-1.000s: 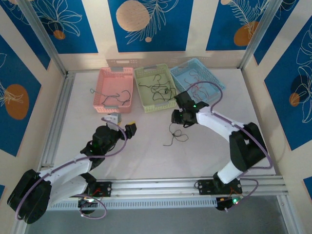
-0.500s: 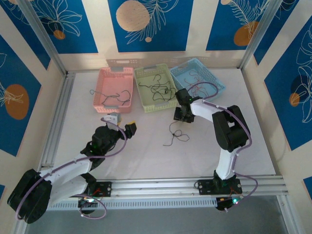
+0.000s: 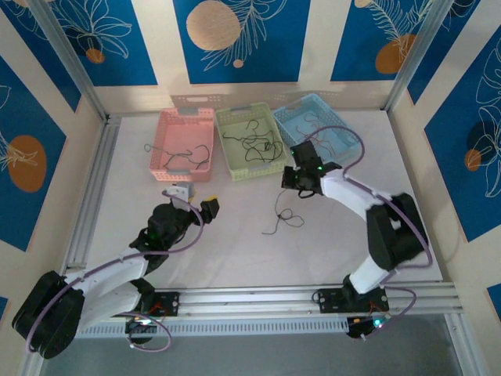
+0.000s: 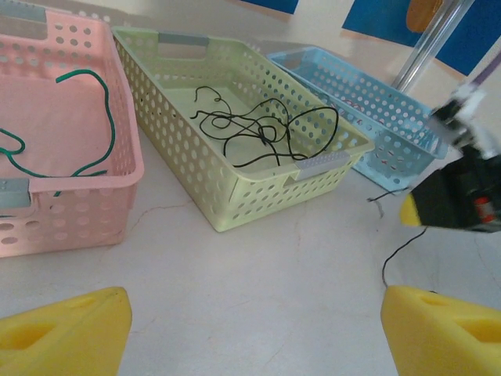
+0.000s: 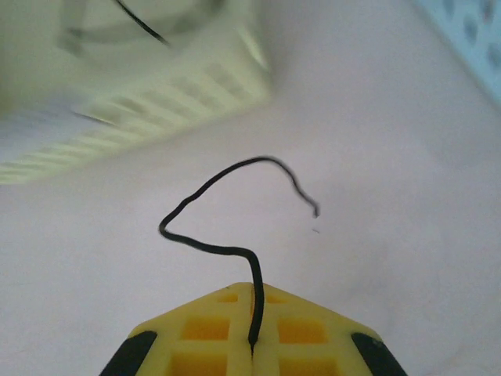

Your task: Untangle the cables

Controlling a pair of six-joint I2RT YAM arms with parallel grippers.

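White table [image 3: 235, 254], black cable [image 5: 210, 248] pinched in closed right gripper [image 5: 252, 346]

The pink basket [image 4: 86, 215], green basket [image 4: 250, 200] and blue basket [image 4: 383, 157] were matt perforated plastic on a smooth, matt white table [image 4: 258, 298]. The yellow finger pads [image 4: 63, 333] looked matt and faintly grainy, the black cable [image 5: 205, 244] smooth-coated, the rails [image 3: 258, 296] ribbed bare metal.

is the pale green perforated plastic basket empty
No, a tangle of thin black cables lies on the floor of the pale green basket.
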